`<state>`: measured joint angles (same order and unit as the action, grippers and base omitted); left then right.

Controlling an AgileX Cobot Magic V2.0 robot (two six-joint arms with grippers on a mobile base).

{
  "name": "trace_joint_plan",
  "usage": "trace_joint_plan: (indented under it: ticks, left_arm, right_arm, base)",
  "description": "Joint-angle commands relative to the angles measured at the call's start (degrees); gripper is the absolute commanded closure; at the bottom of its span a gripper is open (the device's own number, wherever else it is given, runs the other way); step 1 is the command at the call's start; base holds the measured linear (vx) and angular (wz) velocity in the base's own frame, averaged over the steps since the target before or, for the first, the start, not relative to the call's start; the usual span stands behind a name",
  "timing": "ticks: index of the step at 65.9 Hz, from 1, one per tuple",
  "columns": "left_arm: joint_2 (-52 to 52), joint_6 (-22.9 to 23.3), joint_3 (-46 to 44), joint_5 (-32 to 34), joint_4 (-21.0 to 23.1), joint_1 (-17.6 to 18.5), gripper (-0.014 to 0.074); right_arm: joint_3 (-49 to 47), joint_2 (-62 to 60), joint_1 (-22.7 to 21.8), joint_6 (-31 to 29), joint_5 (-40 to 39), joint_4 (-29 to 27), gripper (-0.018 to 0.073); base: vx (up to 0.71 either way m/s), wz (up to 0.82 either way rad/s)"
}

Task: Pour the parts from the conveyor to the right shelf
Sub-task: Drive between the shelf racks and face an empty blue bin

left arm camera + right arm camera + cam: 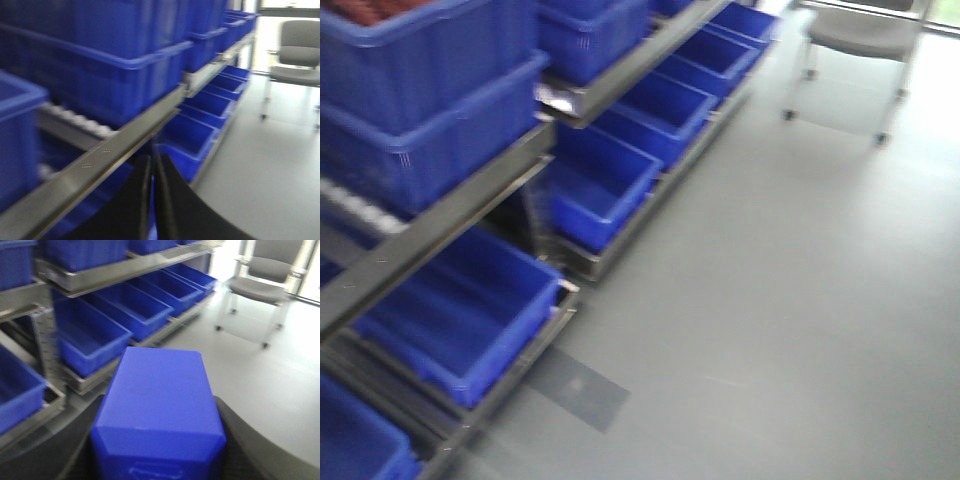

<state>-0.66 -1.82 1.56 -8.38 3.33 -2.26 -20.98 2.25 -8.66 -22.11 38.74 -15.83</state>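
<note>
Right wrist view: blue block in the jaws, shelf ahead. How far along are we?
Pickup looks done: the blue block sits clamped in the right gripper, no conveyor in view. In hand: the carry, with the shelf close ahead. Left: putting it into a blue bin; the lower ones look empty. The left gripper is shut, holding nothing.

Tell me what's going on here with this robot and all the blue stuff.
A two-armed robot is next to a shelf stocked with blue bins. Its right gripper holds a blue block between its fingers, in front of the lower bins. The left gripper looks shut and empty, close to the shelf. Everything is blurred, so the robot is probably moving.
</note>
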Motion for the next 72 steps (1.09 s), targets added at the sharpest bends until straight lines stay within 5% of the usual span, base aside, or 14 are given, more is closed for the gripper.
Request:
trace_joint_plan:
  ticks: [1, 72]
  left_arm:
    - [-0.1, 0.5, -1.2, 4.4, 0.5, 0.4, 0.0603]
    - [-0.1, 0.5, -1.2, 4.4, 0.5, 0.4, 0.0603]
  right_arm:
    - [-1.3, 0.8, -0.1, 0.0, -4.3, -0.5, 0.0564]
    - [-1.3, 0.8, -0.1, 0.0, -4.3, -0.5, 0.0564]
  base:
    - [0.34, 1.00]
    - [0.18, 0.78]
